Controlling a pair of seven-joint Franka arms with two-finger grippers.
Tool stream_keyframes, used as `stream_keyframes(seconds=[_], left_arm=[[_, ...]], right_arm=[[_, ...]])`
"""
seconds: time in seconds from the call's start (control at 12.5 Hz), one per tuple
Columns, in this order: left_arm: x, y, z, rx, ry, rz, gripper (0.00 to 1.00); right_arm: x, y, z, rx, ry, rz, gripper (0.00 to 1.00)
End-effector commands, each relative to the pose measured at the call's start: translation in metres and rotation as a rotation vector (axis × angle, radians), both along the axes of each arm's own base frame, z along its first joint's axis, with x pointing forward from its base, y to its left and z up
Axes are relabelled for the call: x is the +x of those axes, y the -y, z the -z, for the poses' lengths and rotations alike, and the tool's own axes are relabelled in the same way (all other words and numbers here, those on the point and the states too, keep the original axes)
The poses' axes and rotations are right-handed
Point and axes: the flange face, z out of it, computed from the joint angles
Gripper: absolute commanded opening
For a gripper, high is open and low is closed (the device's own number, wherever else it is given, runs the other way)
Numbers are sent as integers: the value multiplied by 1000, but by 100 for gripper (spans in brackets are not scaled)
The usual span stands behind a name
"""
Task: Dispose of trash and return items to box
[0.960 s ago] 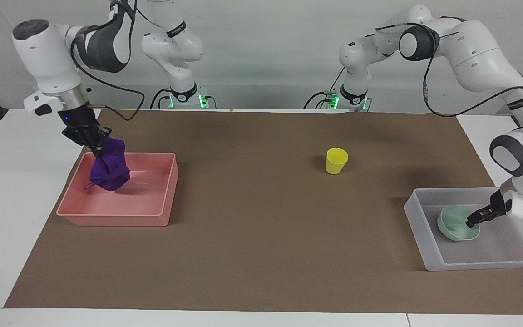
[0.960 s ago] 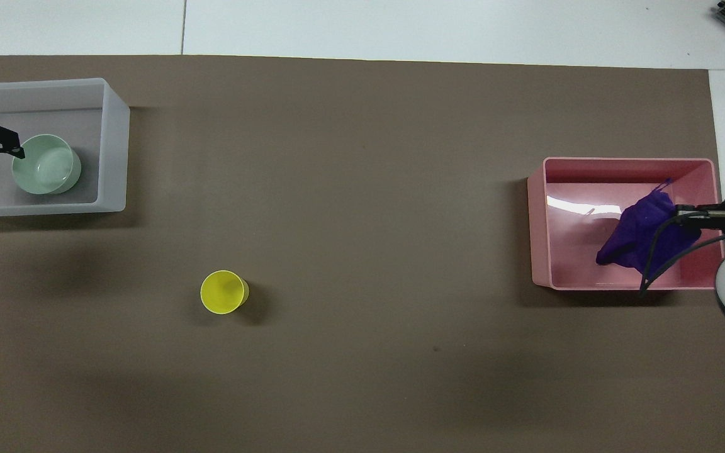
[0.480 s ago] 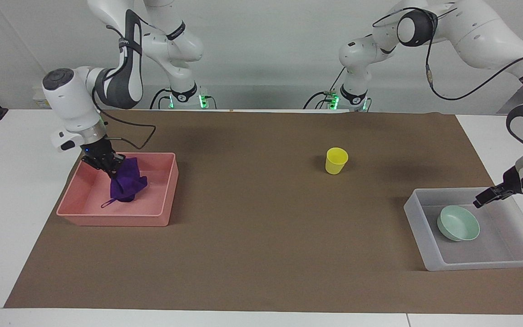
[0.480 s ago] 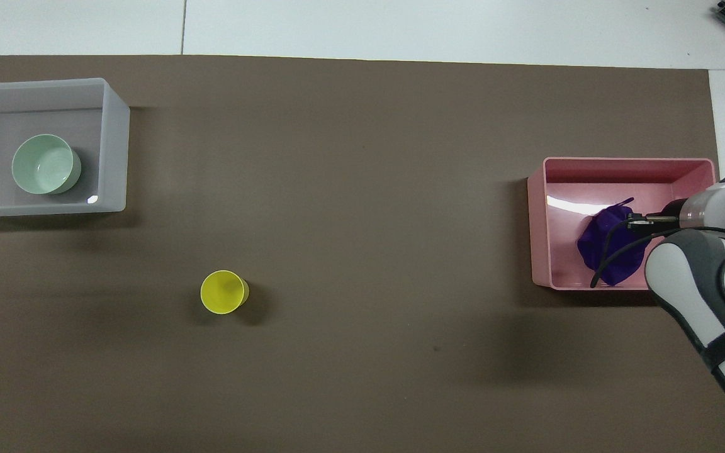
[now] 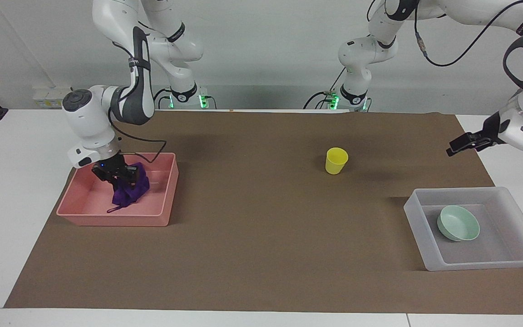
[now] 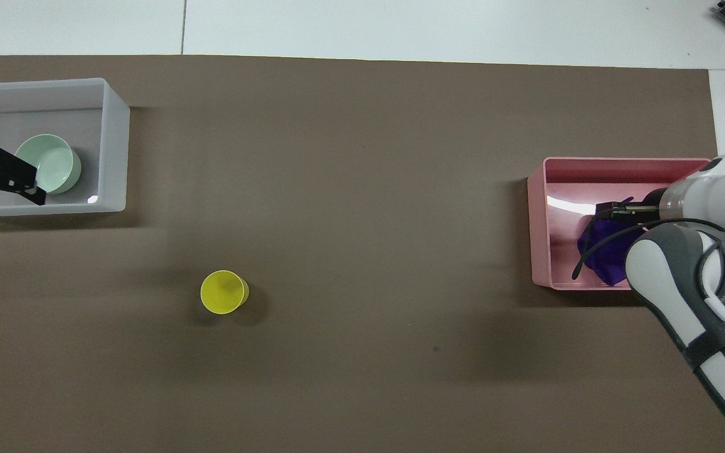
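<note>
The purple cloth (image 5: 130, 190) lies slumped on the floor of the pink tray (image 5: 111, 220) at the right arm's end. My right gripper (image 5: 123, 178) is down in the tray and opening at the cloth's top. In the overhead view the right gripper (image 6: 601, 211) covers part of the cloth (image 6: 605, 251). The mint-green bowl (image 5: 459, 223) sits upright in the translucent bin (image 5: 425, 245) at the left arm's end. My left gripper (image 5: 453, 151) is open, empty and raised over the bin's robot-side edge. The yellow cup (image 5: 336, 161) stands upright on the brown mat, nearer to the robots than the bin.
A brown mat (image 5: 252, 236) covers the table. In the overhead view the bin (image 6: 114, 145), bowl (image 6: 54, 163), cup (image 6: 223, 292), pink tray (image 6: 539, 220) and left gripper (image 6: 9, 202) show. The right arm's forearm (image 6: 683, 283) overhangs the tray's corner.
My right gripper lowered the purple cloth from above the pink tray down onto its floor. My left gripper rose clear of the bowl in the bin.
</note>
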Motion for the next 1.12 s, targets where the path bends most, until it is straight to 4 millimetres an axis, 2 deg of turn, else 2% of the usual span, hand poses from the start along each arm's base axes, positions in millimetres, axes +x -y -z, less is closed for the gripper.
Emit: stream_keyframes(seconds=[0.0, 0.08, 0.24, 0.4, 0.48, 0.56, 0.64, 0.72, 0.8, 0.88, 0.96, 1.04], left_arm=[[-44, 48, 25, -60, -11, 36, 100], [-61, 76, 46, -52, 12, 62, 100], [-98, 101, 102, -32, 77, 68, 100], [-121, 123, 142, -34, 94, 90, 100], [-125, 138, 157, -44, 103, 105, 100], [-132, 145, 172, -44, 111, 109, 100], [-137, 151, 184, -39, 117, 111, 100], [-137, 151, 192, -35, 108, 109, 100], [-137, 152, 195, -35, 106, 108, 95], [-135, 152, 203, -32, 101, 103, 76], [-134, 152, 206, -30, 96, 100, 48], [-131, 152, 210, -30, 90, 98, 21]], right_arm=[[6, -40, -28, -64, 5, 43, 100], [6, -44, -46, -69, 13, 51, 100], [3, -42, -102, -67, -27, 61, 100], [-4, -40, -156, -4, -68, 47, 100], [-8, -34, -180, 27, -78, 41, 100], [-14, -29, -201, 31, -87, 45, 100], [-18, -27, -214, 32, -103, 46, 100], [-24, -21, -229, 31, -113, 38, 100], [-28, -16, -243, 32, -123, 32, 100], [-31, -12, -257, 30, -134, 18, 100], [-31, -11, -266, 14, -140, -8, 100], [-30, -11, -262, 10, -141, -34, 100]])
